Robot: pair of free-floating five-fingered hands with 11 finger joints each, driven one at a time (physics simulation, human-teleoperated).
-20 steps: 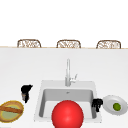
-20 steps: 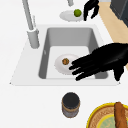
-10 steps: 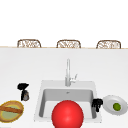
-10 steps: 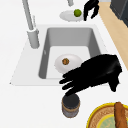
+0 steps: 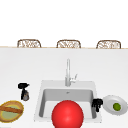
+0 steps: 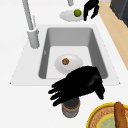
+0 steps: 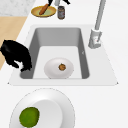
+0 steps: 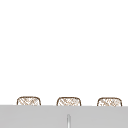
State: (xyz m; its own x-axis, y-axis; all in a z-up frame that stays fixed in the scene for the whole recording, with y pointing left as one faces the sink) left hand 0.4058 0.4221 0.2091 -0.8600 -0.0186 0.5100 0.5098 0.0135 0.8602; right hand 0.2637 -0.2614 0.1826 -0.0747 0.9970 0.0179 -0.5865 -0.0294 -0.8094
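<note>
Sink [image 6: 75,35]: matt grey metal, smooth.
Faucet [image 5: 67,72]: brushed metal.
Jar [image 6: 71,108]: dark, dull, smooth.
Left hand [image 6: 80,86]: matt black.
Red ball [image 5: 67,114]: glossy.
Chair backs [image 5: 68,44]: woven wicker.

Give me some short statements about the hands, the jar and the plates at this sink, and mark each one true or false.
1. The left hand is just above the dark jar on the counter left of the sink. True.
2. The green fruit lies inside the sink basin. False: it lies on a white plate on the counter to the right of the sink.
3. The white plate in the sink holds a small brown item. True.
4. The right hand holds the faucet. False: it is at the sink's right edge, beside the plate with the green fruit, away from the faucet.
5. The yellow-rimmed plate near the jar carries a long brown food item. True.
</note>
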